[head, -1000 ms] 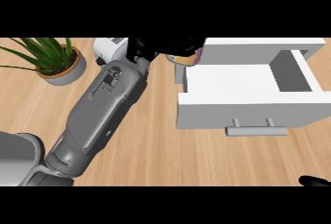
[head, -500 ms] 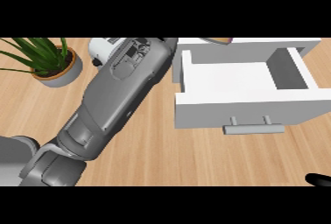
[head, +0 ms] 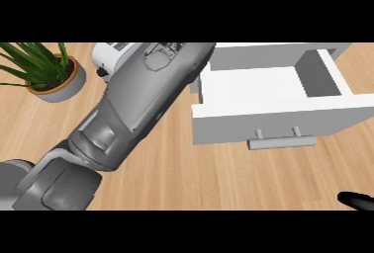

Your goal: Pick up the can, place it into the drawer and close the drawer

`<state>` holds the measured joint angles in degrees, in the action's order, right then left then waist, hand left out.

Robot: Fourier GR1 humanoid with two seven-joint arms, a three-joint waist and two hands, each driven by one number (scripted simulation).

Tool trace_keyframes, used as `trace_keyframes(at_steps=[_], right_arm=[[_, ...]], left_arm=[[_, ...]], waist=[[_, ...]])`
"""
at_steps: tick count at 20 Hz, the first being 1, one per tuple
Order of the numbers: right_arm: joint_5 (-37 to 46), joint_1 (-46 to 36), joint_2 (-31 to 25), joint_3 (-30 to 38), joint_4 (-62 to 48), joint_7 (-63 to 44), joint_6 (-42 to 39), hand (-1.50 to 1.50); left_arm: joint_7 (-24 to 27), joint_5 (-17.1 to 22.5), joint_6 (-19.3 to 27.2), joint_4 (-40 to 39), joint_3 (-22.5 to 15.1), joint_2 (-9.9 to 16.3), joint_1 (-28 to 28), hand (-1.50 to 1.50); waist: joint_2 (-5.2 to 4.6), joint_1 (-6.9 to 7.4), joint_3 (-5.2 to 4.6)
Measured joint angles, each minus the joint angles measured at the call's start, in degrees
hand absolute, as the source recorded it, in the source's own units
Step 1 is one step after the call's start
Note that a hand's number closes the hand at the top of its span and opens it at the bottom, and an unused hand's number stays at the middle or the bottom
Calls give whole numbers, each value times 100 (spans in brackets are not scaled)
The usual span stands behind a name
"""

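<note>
Overhead, our grey left forearm hides its fingers; we cannot tell their state. Nearby: open white drawer, potted plant, wooden surface.

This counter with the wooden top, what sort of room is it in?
Probably a kitchen or similar home room: a light wooden counter top, an open white drawer with a grey handle, and a green potted plant in a grey pot.
</note>
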<state>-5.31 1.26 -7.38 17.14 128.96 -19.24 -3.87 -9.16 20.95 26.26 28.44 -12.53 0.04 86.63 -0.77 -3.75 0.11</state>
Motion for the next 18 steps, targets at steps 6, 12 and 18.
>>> trace_keyframes(at_steps=[6, 12, 18], right_arm=[[-12, -184, -68, -39, -56, -122, 12, -150], [-38, -257, -125, -20, -20, -181, 10, -150], [235, -414, -310, -122, -66, -123, -63, -150]], left_arm=[[134, 302, 282, -436, -329, -3, 312, -150], [324, 491, 702, -799, -479, -3, 465, -150], [414, 698, 1050, -937, -669, -2, 567, -150]], waist=[[-24, -87, 3], [-46, -172, 7], [-66, -212, 9]])
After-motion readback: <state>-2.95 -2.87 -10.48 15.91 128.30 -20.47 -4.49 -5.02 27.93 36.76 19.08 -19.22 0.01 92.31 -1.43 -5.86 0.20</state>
